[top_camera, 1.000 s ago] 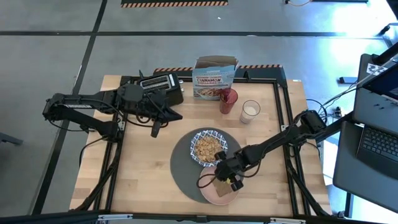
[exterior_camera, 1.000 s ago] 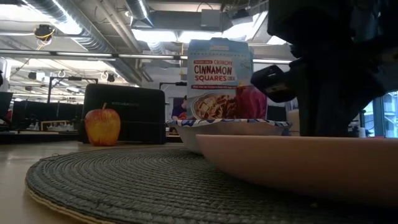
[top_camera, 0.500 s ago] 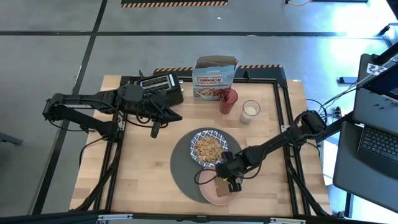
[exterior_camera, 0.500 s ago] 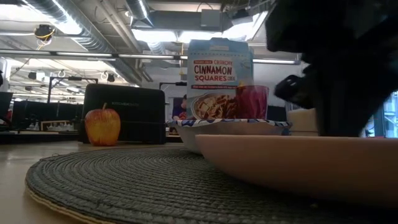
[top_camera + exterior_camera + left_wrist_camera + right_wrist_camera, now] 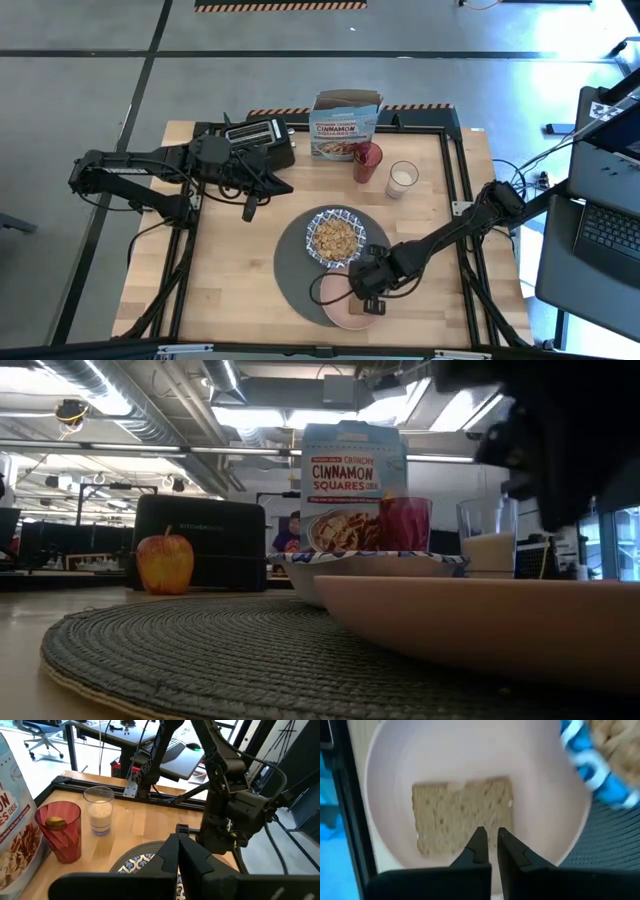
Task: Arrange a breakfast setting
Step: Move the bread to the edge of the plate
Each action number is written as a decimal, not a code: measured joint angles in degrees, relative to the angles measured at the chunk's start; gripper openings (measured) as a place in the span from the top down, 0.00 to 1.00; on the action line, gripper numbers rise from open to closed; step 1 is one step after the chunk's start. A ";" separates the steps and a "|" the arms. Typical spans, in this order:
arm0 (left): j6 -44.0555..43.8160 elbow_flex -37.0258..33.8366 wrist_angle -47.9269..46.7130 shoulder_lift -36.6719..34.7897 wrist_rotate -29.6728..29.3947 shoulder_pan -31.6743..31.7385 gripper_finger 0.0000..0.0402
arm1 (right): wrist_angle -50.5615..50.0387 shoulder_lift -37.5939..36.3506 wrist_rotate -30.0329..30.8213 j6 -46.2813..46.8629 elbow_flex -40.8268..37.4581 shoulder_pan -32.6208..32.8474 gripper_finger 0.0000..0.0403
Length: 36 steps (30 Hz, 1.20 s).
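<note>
— Which step are you on?

— Laying out the food, as I judge it. My right gripper (image 5: 365,300) hangs right over the plate (image 5: 335,302), fingers pressed together and holding nothing. The toast (image 5: 455,815) lies flat on the plate just under my fingertips, not touched

— And the rest of the setting?

— The bowl (image 5: 335,237), filled with cereal, sits just beside that gripper, close against the plate's rim, and the mat (image 5: 295,270) lies under both. The tumbler (image 5: 367,160) and milk glass (image 5: 402,178) stand side by side, well apart from both grippers. Something gold inside the tumbler looks like the spoon (image 5: 56,823)

— Your left arm?

— It waits. My left gripper (image 5: 250,212) hovers closed and empty, with the toaster (image 5: 255,140) near behind it and the mat ahead

— What next?

— I'd guess the spoon: it belongs beside the bowl. That calls for lifting clear of the plate, opening the fingers, and reaching down into the tumbler without tipping it or nudging the glass next to it
</note>
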 joint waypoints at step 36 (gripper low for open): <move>0.26 0.00 0.00 0.01 0.22 0.00 1.00 | 5.86 5.25 3.26 -9.30 -1.00 -3.31 1.00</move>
